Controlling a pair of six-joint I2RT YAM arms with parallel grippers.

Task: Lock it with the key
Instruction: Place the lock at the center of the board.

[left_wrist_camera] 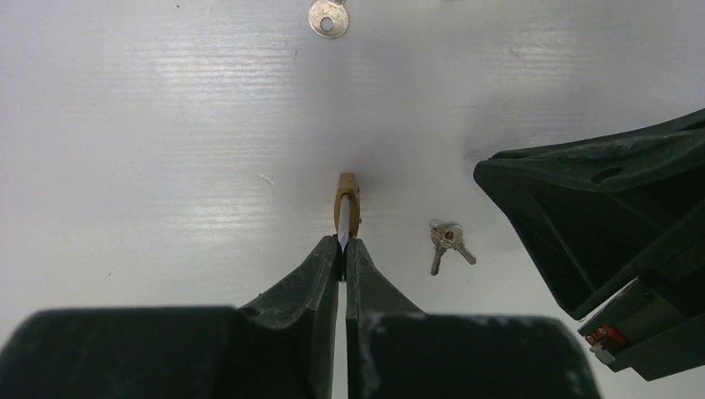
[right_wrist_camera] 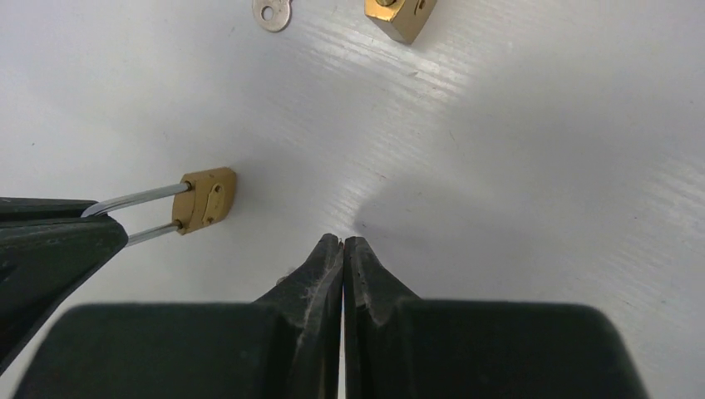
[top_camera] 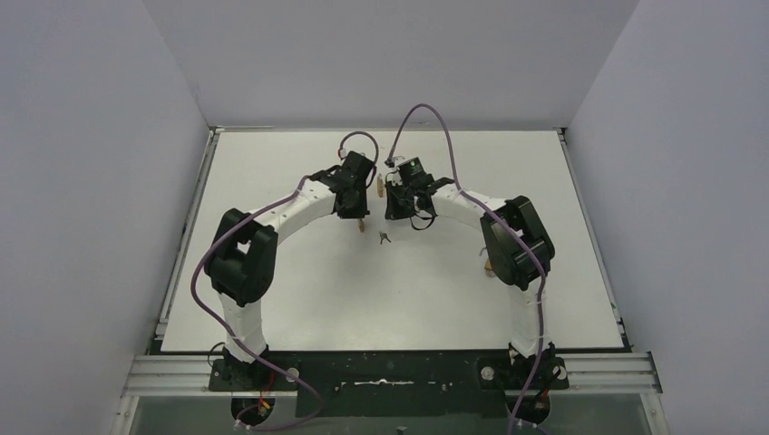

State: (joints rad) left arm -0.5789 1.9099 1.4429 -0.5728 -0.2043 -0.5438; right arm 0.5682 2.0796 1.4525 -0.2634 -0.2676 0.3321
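Note:
A small brass padlock (left_wrist_camera: 347,199) hangs just above the white table, held by its silver shackle (right_wrist_camera: 137,199). My left gripper (left_wrist_camera: 344,243) is shut on that shackle. The padlock (right_wrist_camera: 208,198) shows left of my right gripper (right_wrist_camera: 343,241), which is shut with nothing visible between its fingers. Two silver keys on a ring (left_wrist_camera: 447,241) lie flat on the table, just right of the padlock and apart from both grippers. From above, the keys (top_camera: 384,237) lie below and between the left gripper (top_camera: 360,220) and the right gripper (top_camera: 397,217).
A second brass padlock (right_wrist_camera: 403,15) and a lone silver key (right_wrist_camera: 273,12) lie farther back on the table (top_camera: 299,299). The lone key (left_wrist_camera: 327,18) also shows beyond the held padlock. The right gripper's black body (left_wrist_camera: 615,216) stands close on the right.

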